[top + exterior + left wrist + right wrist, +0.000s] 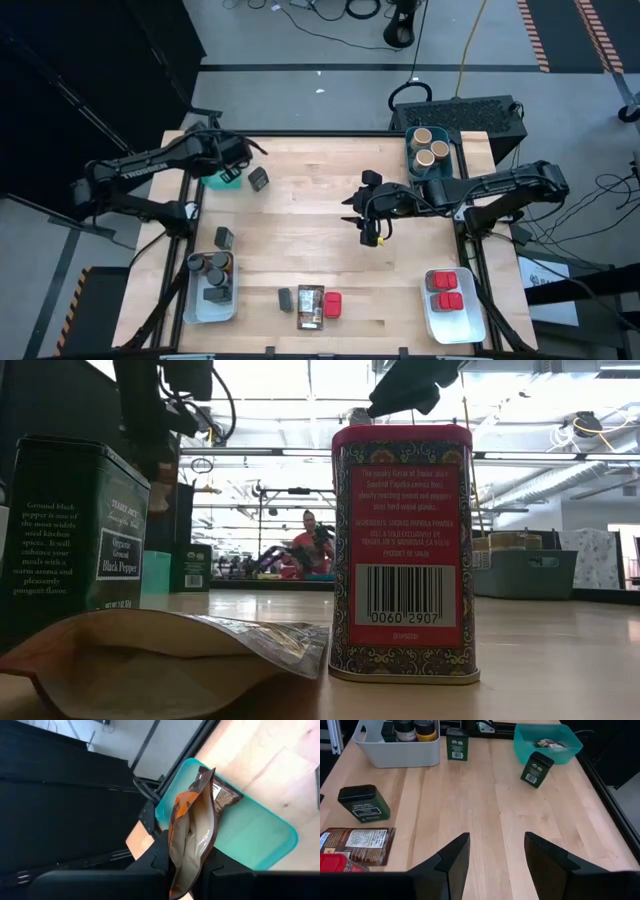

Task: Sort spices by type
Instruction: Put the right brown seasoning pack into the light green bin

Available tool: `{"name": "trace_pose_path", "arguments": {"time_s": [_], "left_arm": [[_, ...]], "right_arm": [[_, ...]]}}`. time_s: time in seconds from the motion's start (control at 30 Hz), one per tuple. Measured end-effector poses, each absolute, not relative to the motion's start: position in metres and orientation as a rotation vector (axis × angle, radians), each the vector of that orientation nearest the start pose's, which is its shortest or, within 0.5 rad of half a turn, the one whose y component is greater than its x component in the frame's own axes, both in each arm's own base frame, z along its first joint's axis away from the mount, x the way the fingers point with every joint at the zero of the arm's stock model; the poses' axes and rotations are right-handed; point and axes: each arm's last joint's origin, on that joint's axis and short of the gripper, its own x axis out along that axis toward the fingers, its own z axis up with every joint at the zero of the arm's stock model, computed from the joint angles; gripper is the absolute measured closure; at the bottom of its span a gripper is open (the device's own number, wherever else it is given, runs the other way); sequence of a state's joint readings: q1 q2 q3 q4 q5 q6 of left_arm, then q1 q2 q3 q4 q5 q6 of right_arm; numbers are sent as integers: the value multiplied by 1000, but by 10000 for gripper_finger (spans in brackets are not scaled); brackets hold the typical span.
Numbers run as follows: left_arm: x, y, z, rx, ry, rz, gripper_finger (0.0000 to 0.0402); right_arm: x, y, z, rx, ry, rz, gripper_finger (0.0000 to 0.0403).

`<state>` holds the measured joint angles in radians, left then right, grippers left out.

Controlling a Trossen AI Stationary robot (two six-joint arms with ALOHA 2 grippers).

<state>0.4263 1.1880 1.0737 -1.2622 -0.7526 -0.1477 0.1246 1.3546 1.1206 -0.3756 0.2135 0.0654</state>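
Note:
My left gripper [185,866] is at the table's far left, over a teal bin [260,832], shut on a brown-orange packet [192,820]. Another printed packet [226,795] lies in that bin. My right gripper [497,854] hangs open over bare wood at the table's middle [372,232], nothing between its fingers. Near the front edge a packet [311,306] lies flat, with a red tin [332,304] and a dark tin [286,298] standing on either side of it. Two more dark tins [259,178] [224,238] stand on the left half. My left gripper pinches one end of the packet [181,879] between its two fingers. The fingers slant down toward the teal bin and lie along the packet. The packet sticks out past them, edge-on and bulging, over the bin; whether its free end [206,774] touches the bin I cannot tell.
A teal bin [447,135] at the far right holds tan cylinders [430,152]. A white bin [192,300] at the near left holds dark jars, and a white bin [432,318] at the near right holds red tins [445,290]. Bare wood lies around my right gripper.

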Motion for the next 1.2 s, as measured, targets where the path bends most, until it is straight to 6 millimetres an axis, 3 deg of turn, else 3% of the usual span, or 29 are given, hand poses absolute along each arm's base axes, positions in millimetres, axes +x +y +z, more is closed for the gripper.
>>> {"name": "trace_pose_path", "arguments": {"time_s": [0.33, 0.63, 1.2], "left_arm": [[163, 114, 264, 151, 1531, 1041, 363], [170, 126, 263, 183, 1476, 1025, 359], [158, 148, 263, 221, 1565, 918, 357]], "right_arm": [[293, 30, 308, -39, 601, -105, 232], [293, 30, 308, -42, 602, -103, 232], [292, 31, 307, -42, 616, -103, 232]]}}
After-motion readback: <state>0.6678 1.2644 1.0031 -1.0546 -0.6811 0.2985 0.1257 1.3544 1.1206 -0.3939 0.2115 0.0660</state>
